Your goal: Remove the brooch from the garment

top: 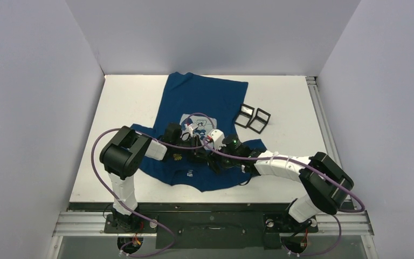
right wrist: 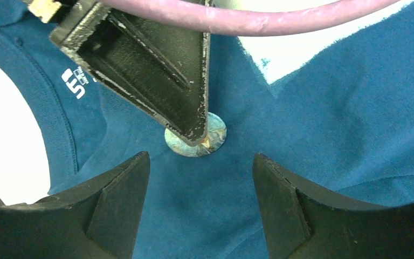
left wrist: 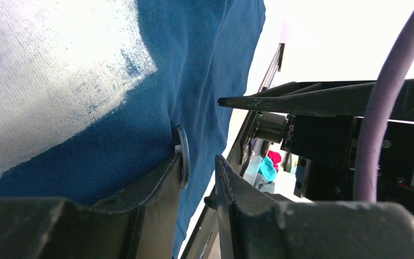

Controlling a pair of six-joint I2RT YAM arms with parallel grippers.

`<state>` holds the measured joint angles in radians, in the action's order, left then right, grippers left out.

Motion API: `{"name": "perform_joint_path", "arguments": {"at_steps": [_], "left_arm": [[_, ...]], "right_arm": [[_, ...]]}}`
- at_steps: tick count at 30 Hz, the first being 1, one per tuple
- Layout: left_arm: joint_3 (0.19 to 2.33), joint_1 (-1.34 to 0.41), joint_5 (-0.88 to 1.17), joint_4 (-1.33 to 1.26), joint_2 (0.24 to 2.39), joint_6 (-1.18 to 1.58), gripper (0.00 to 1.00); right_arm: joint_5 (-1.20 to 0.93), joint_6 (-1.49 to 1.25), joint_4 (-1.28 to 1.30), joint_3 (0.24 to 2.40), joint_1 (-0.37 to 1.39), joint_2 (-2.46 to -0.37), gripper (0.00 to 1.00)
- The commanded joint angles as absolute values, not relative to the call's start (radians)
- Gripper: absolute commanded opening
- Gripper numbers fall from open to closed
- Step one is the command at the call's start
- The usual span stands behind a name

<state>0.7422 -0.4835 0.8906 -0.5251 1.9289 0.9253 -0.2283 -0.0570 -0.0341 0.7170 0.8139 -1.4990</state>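
At the left gripper (left wrist: pixel 198 160), only a narrow gap between the fingers, not clamped, with the brooch (left wrist: pixel 182 157) edge-on against the inner side of one tip. At the right gripper (right wrist: pixel 200 157), fingers wide apart, low over the cloth, the brooch just ahead between them. Round and greenish, pinned to the dark blue shirt (top: pixel 205 97) between the pale print (top: pixel 190 120) and the collar. Spread flat on the white table (top: pixel 129 108), two black square frames (top: pixel 252 117) just beside it.
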Motion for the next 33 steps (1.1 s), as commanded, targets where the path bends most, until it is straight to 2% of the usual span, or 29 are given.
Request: {"name": "perform_joint_path", "arguments": {"at_steps": [1,11,17,23,27,33], "left_arm": [[0.729,-0.478,0.943,-0.680,1.953,1.017,0.28],[0.719,-0.473,0.954,-0.737,1.963,1.082,0.34],[0.720,-0.469,0.954,-0.737,1.965,1.087,0.36],[0.715,-0.463,0.952,-0.741,1.966,1.084,0.37],[0.711,-0.453,0.949,-0.737,1.966,1.077,0.37],[0.708,-0.443,0.937,-0.719,1.962,1.057,0.38]], "right_arm": [[-0.115,-0.087,-0.110,0.742,0.836,-1.516,0.65],[-0.051,-0.065,-0.101,0.763,0.895,-1.553,0.61],[0.013,-0.048,-0.090,0.776,0.911,-1.586,0.53],[0.039,-0.046,-0.087,0.776,0.908,-1.566,0.39],[0.011,-0.033,-0.079,0.765,0.889,-1.543,0.22],[-0.101,-0.032,-0.074,0.752,0.843,-1.524,0.15]]}}
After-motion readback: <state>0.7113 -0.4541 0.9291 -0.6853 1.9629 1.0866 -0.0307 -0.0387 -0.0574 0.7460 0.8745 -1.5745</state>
